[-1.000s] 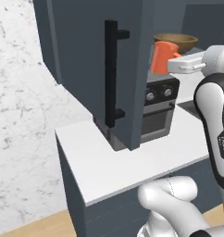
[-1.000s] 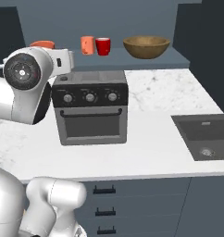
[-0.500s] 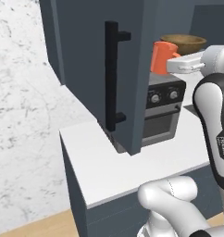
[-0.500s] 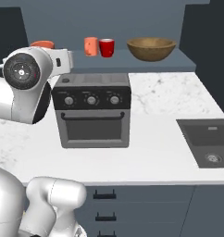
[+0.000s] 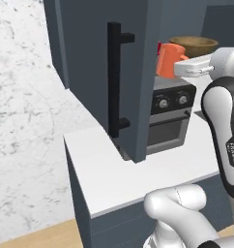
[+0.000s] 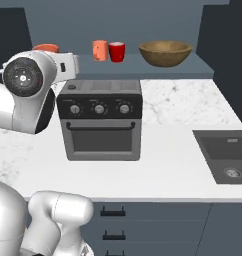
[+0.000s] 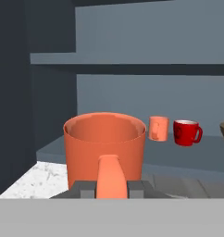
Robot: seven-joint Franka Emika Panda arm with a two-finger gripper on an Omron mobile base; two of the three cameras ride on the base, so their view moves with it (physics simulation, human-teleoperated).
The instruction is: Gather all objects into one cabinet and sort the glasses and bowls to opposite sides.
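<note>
I have the gripper clamped on an orange cup, carried just short of the cabinet shelf; a second orange cup, the red mug and the wooden bowl already sit there; placing and sorting remain, I judge.

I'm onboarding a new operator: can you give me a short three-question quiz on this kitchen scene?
1. True or false: the end effector is shut on an orange cup by its handle.
2. On the cabinet shelf, what stands directly beside the red mug? A) wooden bowl B) small orange cup C) toaster oven
3. Fill in: the wooden bowl sits to the ____ of the red mug in the right base view.

Key: 1 true; 2 B, the small orange cup; 3 right.
</note>
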